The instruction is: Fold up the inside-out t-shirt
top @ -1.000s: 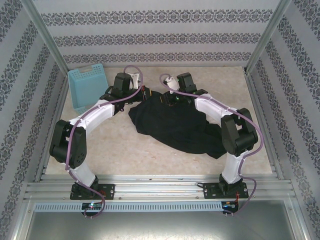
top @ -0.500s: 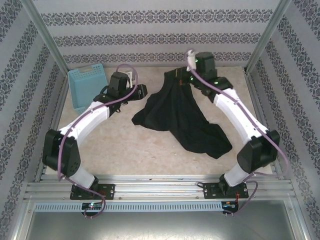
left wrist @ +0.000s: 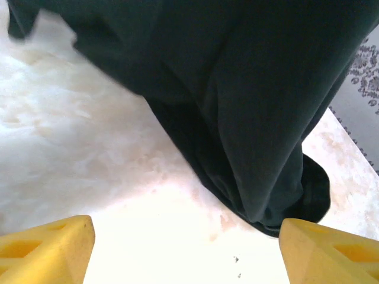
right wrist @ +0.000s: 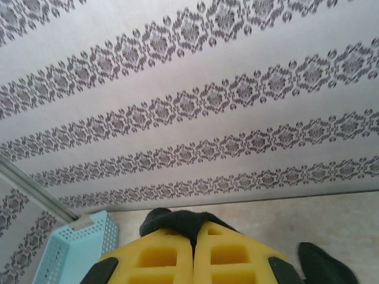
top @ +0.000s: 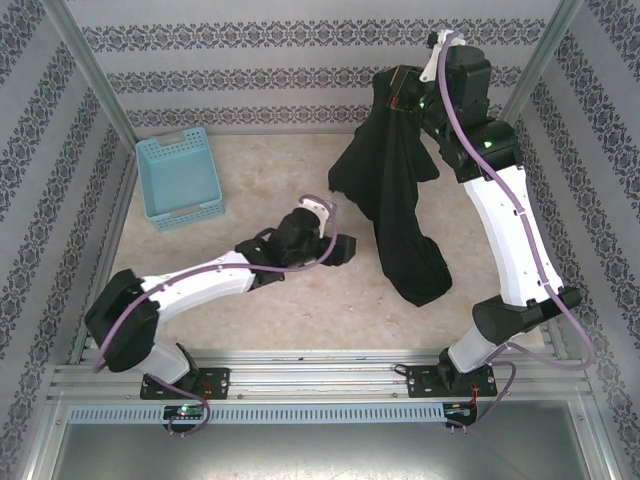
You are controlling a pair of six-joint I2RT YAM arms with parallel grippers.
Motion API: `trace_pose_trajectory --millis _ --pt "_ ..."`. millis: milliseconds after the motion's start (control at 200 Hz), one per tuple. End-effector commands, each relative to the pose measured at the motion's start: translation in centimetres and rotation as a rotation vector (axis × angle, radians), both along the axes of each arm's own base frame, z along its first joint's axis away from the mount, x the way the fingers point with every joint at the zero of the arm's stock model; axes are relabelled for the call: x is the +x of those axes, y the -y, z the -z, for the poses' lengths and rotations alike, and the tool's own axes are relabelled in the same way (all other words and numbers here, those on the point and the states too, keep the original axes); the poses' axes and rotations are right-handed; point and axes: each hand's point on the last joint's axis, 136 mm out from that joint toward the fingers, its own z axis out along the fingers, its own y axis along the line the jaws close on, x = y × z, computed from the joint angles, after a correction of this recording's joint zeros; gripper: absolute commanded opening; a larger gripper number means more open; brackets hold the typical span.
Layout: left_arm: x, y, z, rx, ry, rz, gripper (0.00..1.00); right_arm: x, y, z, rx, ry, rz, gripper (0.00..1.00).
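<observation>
Overhead, the shirt (top: 400,200) hangs as a long black drape from the right gripper (top: 403,92), which is raised high at the far right of the cell, in front of the back wall (top: 300,60). The gripper's yellow fingers (right wrist: 160,254) are pressed together on a bunch of the black cloth (right wrist: 172,218), which pokes out just past their tips. The lower end of the shirt lies crumpled on the table (top: 260,200), right of centre. No tag or print can be made out on the fabric.

The left gripper (top: 340,248) sits low over the middle of the table, just beside the hanging cloth and pointing toward it. Its two fingers are spread wide with nothing between them. In its own camera the two yellow fingertips (left wrist: 53,242) sit at the bottom corners, with bare pale tabletop (left wrist: 89,148) between them. The dark folds of the shirt (left wrist: 237,89) lie ahead, and their bottom edge touches the surface.

The light blue basket (top: 180,178) stands at the far left of the table, well apart from the shirt and both grippers. The right wrist camera catches its corner (right wrist: 71,248) at lower left.

The walls carry rows of small dark ornament on white (right wrist: 207,89). Metal posts (top: 95,70) frame the corners, and a metal rail (top: 320,375) runs along the near edge where the arms are bolted. A purple cable (top: 520,230) runs along the right arm.
</observation>
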Motion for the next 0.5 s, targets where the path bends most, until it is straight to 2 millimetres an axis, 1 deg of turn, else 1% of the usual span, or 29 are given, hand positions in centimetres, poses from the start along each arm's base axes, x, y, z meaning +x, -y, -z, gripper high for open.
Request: trace_pose_trajectory --millis 0,30,75,105,170,240,285,325,365,405,460,495 --pt "-1.1 4.4 -1.6 -0.104 0.068 0.079 0.87 -1.0 0.6 -3.2 0.024 0.059 0.054 0.00" --pt "-1.3 5.3 -1.4 -0.105 0.081 0.087 0.92 -1.1 0.6 -3.7 0.032 0.068 0.059 0.00" --pt "-1.4 6.6 -0.8 -0.104 0.086 0.101 0.95 -1.5 0.6 -4.3 0.045 0.078 0.070 0.00" --pt "-1.3 7.3 -0.3 -0.106 0.085 0.109 1.00 -1.7 0.6 -4.8 0.054 0.088 0.078 0.00" --pt "-0.5 8.4 0.8 -0.089 0.084 0.094 1.00 -2.2 0.8 -5.5 0.080 0.100 0.098 0.00" --pt "0.7 8.9 2.4 -0.045 0.085 0.061 1.00 -2.8 1.1 -6.1 0.113 0.108 0.117 0.00" --pt "1.5 9.2 3.1 -0.019 0.098 0.041 1.00 -3.1 1.5 -6.3 0.126 0.113 0.133 0.00" --pt "2.5 9.0 4.1 0.028 0.096 0.006 1.00 -3.4 1.9 -6.5 0.134 0.115 0.150 0.00" --pt "3.5 8.3 5.3 0.082 0.081 -0.040 0.99 -3.8 2.5 -6.8 0.137 0.122 0.173 0.00" --pt "4.4 7.5 6.5 0.113 0.059 -0.075 0.96 -4.1 3.2 -7.0 0.134 0.125 0.202 0.00" --pt "5.4 6.1 7.6 0.120 0.040 -0.115 0.87 -4.7 4.3 -7.3 0.127 0.135 0.242 0.00" --pt "5.9 5.1 8.1 0.127 0.030 -0.137 0.77 -5.0 5.1 -7.5 0.119 0.141 0.268 0.00"
